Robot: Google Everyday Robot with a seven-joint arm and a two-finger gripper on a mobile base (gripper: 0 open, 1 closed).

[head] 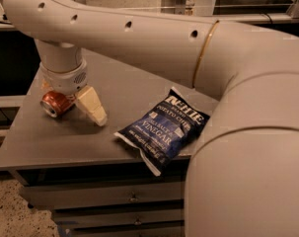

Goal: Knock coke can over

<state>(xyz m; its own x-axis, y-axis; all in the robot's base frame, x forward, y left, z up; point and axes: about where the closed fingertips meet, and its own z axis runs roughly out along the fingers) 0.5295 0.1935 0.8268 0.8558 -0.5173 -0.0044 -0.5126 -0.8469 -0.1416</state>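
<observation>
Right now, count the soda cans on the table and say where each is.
1. The coke can lies tipped near the table's left edge, beneath the end effector, left of the chip bag. The arm may hide others.

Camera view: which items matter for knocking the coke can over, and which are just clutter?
Job:
- coke can, left end of the table, apparently tipped on its side
- gripper, low over the table, right beside the can

Lying about:
- blue chip bag, flat near the front edge, apart from the can
- drawers under the table
</observation>
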